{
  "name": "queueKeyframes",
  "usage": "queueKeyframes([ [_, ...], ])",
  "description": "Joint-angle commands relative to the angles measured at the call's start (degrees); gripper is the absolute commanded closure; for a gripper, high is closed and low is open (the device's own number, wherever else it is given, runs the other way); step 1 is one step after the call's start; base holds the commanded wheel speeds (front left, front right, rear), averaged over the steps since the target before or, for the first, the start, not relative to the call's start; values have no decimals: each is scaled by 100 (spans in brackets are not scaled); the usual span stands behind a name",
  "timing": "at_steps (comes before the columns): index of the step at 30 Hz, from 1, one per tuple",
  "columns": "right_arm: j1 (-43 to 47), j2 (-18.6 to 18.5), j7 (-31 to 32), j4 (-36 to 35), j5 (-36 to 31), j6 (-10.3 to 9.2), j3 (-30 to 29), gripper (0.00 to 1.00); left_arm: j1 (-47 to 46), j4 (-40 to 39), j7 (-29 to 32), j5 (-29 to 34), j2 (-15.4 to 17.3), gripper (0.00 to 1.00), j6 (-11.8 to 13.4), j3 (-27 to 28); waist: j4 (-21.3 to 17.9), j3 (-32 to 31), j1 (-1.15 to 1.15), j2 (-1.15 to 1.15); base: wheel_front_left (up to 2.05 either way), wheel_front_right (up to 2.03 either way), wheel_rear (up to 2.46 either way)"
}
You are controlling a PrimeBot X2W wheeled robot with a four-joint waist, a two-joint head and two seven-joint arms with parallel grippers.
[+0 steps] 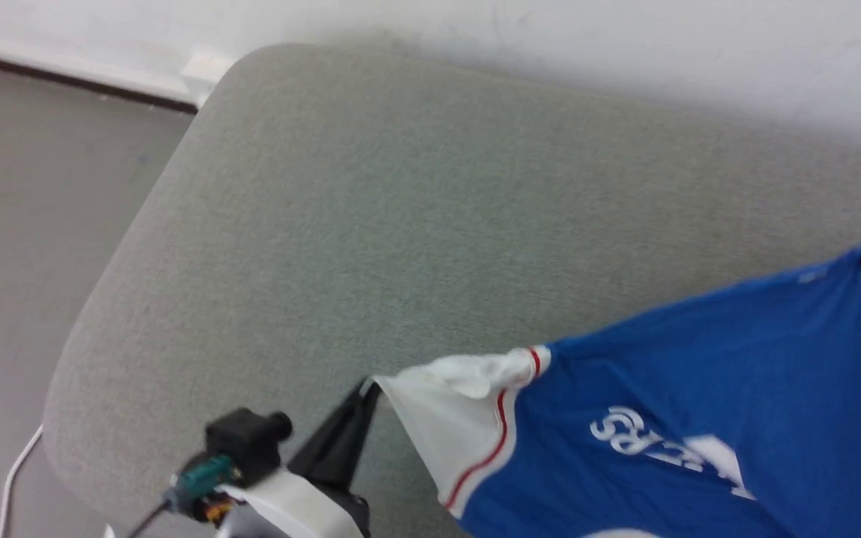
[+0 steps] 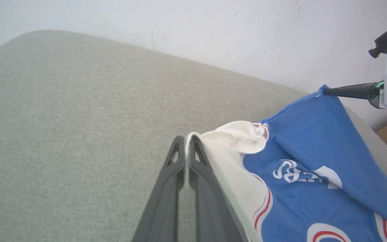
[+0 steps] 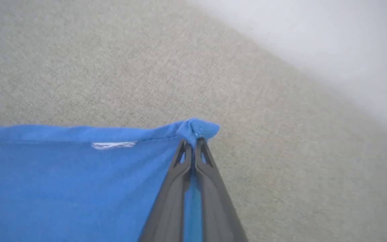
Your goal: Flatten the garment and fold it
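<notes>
The jersey (image 1: 699,388) is stretched just above the grey pad (image 1: 400,187), its upper edge running from the left gripper (image 2: 186,138), clamped on the white sleeve (image 2: 227,148) over the pad's near side, to the right gripper (image 3: 193,141), pinching a blue corner nearer the pad's far edge.

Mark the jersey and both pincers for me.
jersey (image 1: 699,388), head view, blue body panel.
left pincer (image 2: 186,138), left wrist view, between fingertips pinching the white sleeve edge.
right pincer (image 3: 193,141), right wrist view, between fingertips pinching a blue corner.
</notes>
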Motion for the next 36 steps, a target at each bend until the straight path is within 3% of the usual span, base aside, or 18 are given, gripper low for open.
queueKeyframes([
  [1, -168, -110, -190, -178, 44, -6, -43, 100, -199, -121, -6, 54, 109, 100, 46, 128, -450, -444, -1, 0, 0, 0, 0],
  [6, -293, -351, -590, -951, 128, -6, -189, 100, -600, -508, -6, 119, 436, 100, 57, 540, -844, -803, -1, 0, 0, 0, 0],
  [13, -210, -481, -693, -2129, 180, -6, -581, 100, -1181, -970, -31, 165, 783, 100, 140, 1153, -1289, -1041, -1, 0, 0, 0, 0],
  [23, -423, -156, -567, -3533, 19, -6, -1282, 100, -2423, -1589, -22, 109, 1195, 100, 188, 2017, -1870, -1035, -1, 0, 0, 0, 0],
  [30, -1023, -7, -481, -3884, 77, -6, -1593, 100, -3919, -1613, 290, 299, 1757, 100, 1, 2324, -2146, -428, -1, 0, 0, 0, 0],
  [36, -2103, -115, -864, -3370, -109, -6, -1329, 100, -5542, -911, 599, 379, 2065, 100, -331, 2196, -2349, 401, -1, 0, 0, 0, 0],
])
